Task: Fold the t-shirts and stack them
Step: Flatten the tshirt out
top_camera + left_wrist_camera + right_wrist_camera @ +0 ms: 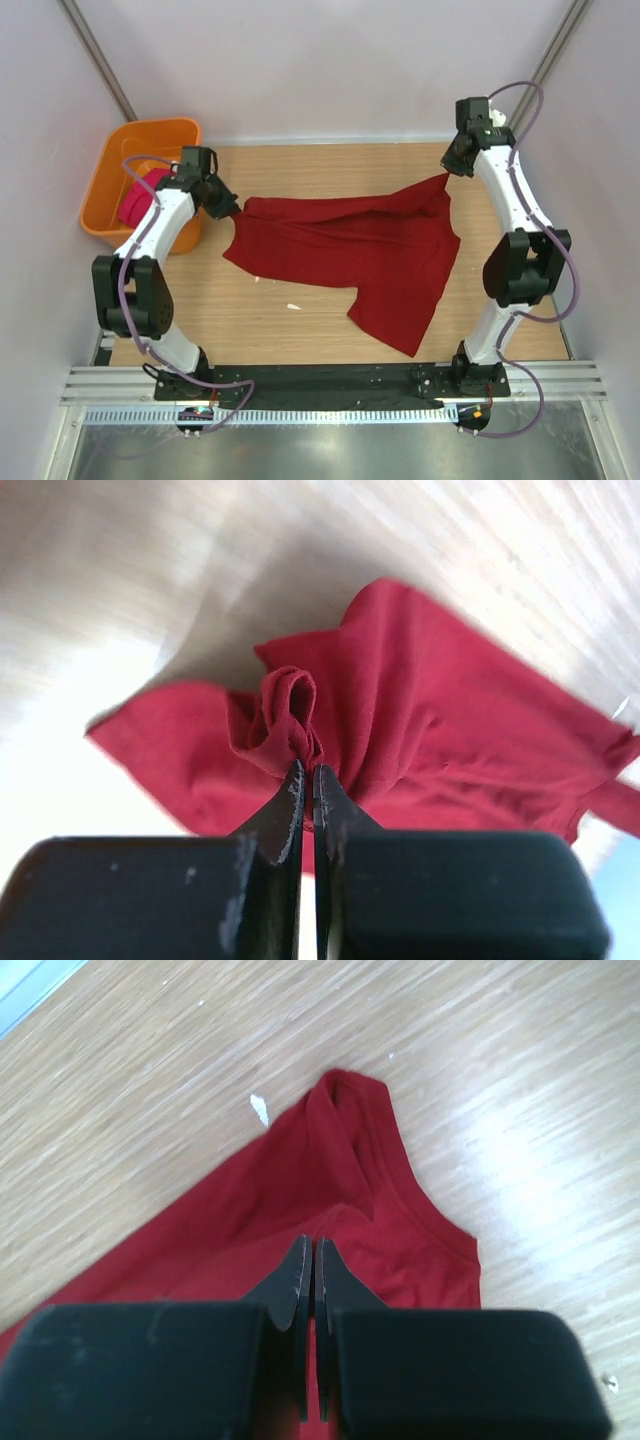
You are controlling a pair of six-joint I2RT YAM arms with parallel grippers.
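Crimson t-shirt [350,245] lies stretched on the surface [250,325] between the left hand [226,207] and right hand [450,170], each clenched on only a small pinch of cloth that could slip free if they pull farther apart.

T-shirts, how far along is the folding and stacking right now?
Nothing is folded yet. In hand: the left gripper and right gripper each pinch an edge of the crimson t-shirt, which lies unfolded on the table. Left: folding it, then the pink t-shirt, bunched in the orange tub, and stacking both.
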